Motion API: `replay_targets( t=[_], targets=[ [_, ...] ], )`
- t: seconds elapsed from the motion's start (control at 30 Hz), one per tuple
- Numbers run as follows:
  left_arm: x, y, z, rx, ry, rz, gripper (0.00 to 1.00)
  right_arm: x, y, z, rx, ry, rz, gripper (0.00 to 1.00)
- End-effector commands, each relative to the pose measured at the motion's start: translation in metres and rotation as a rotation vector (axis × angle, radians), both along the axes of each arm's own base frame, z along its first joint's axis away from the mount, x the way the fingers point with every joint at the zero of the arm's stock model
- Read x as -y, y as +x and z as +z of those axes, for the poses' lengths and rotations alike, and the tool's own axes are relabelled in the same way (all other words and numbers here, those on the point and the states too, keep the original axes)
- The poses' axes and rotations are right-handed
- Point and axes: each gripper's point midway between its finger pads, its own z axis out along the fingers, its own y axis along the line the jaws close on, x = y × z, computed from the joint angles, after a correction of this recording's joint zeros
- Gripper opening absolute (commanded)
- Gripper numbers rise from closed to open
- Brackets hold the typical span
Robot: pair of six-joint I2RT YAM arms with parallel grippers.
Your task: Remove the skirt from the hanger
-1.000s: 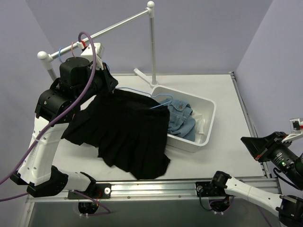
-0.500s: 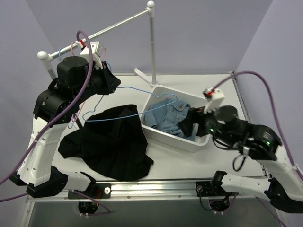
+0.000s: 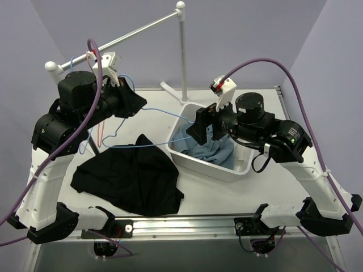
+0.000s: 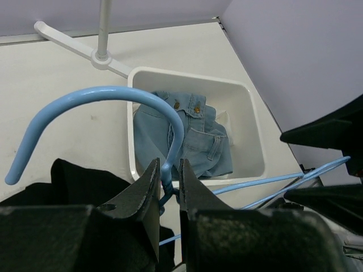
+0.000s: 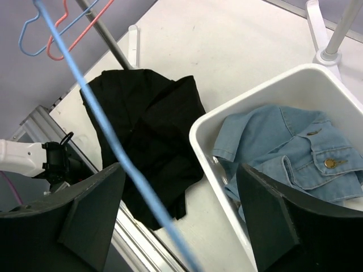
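My left gripper (image 3: 126, 102) (image 4: 167, 168) is shut on the neck of the light-blue hanger (image 3: 164, 110) (image 4: 113, 93), just below its hook, holding it above the table. The black skirt (image 3: 127, 178) (image 5: 142, 127) lies crumpled on the table under the hanger; one fold peaks up near the hanger's lower wire, and I cannot tell whether they touch. My right gripper (image 3: 197, 126) (image 5: 181, 221) hovers over the near-left rim of the white tub, open. A wire of the hanger (image 5: 108, 136) crosses between its spread fingers without being gripped.
The white tub (image 3: 211, 169) (image 5: 212, 122) holds a blue denim garment (image 3: 212, 152) (image 5: 295, 147). A white clothes rack, pole (image 3: 182, 51) and rail (image 3: 133, 34), stands at the back. A pink hanger (image 5: 59, 48) and another blue one (image 5: 25, 34) hang from it.
The skirt has dropped from the hanger into a heap on the table. My right arm swung in from the far right to the tub's left rim and its gripper opened. The left gripper rose slightly.
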Motion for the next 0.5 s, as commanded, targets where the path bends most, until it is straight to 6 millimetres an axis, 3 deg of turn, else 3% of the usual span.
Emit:
replay_targets(
  t=[0.0, 0.07, 0.17, 0.3, 0.37, 0.4, 0.43, 0.47],
  targets=[
    [-0.001, -0.018, 0.017, 0.071, -0.035, -0.061, 0.02, 0.001, -0.009, 0.008, 0.027, 0.005, 0.091, 0.74],
    [-0.005, -0.031, 0.015, 0.076, -0.034, -0.085, 0.02, -0.005, -0.025, 0.004, 0.004, 0.004, 0.196, 0.64],
    [-0.005, -0.035, 0.011, 0.070, -0.028, -0.101, 0.02, -0.010, -0.040, 0.002, -0.021, 0.015, 0.279, 0.58],
    [-0.002, -0.039, 0.007, 0.059, -0.032, -0.127, 0.02, -0.021, -0.067, -0.018, -0.134, 0.003, 0.442, 0.41],
    [0.000, -0.039, 0.006, 0.053, -0.032, -0.133, 0.02, -0.026, -0.072, -0.023, -0.171, 0.011, 0.479, 0.20],
    [0.001, -0.039, 0.005, 0.049, -0.034, -0.140, 0.02, -0.026, -0.073, -0.028, -0.194, 0.012, 0.471, 0.00],
    [0.002, -0.040, 0.004, 0.038, -0.030, -0.147, 0.05, -0.026, -0.073, -0.024, -0.182, 0.027, 0.468, 0.00],
    [0.002, -0.040, 0.002, 0.030, -0.026, -0.146, 0.21, -0.025, -0.071, -0.023, -0.176, 0.028, 0.451, 0.00]
  ],
)
